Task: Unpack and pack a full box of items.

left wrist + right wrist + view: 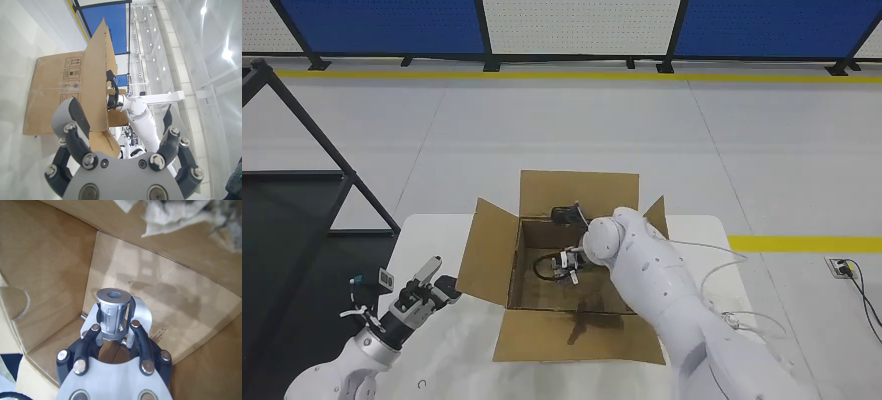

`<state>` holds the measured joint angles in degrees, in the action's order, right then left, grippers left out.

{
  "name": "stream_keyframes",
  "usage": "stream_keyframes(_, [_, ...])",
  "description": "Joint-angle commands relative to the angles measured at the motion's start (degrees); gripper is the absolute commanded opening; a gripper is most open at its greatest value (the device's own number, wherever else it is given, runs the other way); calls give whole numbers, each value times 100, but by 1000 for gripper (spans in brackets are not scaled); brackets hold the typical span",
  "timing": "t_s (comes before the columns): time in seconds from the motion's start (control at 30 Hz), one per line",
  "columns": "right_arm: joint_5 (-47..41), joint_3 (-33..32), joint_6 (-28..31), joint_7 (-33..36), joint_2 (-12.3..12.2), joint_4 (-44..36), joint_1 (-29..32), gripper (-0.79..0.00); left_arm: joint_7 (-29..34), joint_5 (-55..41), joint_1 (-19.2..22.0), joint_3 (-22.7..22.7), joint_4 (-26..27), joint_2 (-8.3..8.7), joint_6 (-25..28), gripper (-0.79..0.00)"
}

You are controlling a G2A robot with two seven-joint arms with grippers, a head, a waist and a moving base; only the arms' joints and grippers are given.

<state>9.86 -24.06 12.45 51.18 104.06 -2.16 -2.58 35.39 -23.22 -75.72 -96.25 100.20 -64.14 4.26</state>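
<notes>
A small metal part [113,295] is held tight in the right pincer [116,309], gripped by its ribbed middle below the wide flat rim; it is held low inside the box [487,265], just above the brown floor, in the middle of the top view. The part is judged to be hard, smooth and heavy for its size, so it could slip; the ribbed middle is thought to be the best place to hold it, with the rim kept from sliding down. The part is closed in by the box walls on all sides, and these and the raised flaps could be bumped on the way out. A torn pale patch of paper is seen on the box's own cardboard; it looks soft and light. At the lower left of the top view, the left pincer [437,280] is held spread wide with nothing in it, above the white desk [462,330], beside the box.
</notes>
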Motion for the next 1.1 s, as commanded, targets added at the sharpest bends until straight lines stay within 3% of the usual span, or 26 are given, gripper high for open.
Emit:
stream_keyframes(0.0, [-59, -47, 363, -4, -42, 93, -25, -785, -10, 18, 20, 25, -4, 2, -20, 0])
stream_keyframes(0.6, [-335, -337, 3049, -423, -536, 216, -5, -785, -87, 166, 124, 216, -44, 15, -104, 0])
stream_keyframes(1.07, [378, -145, 4555, -1309, -738, 216, -59, -785, -124, 210, 151, 292, -55, 26, -118, 0])
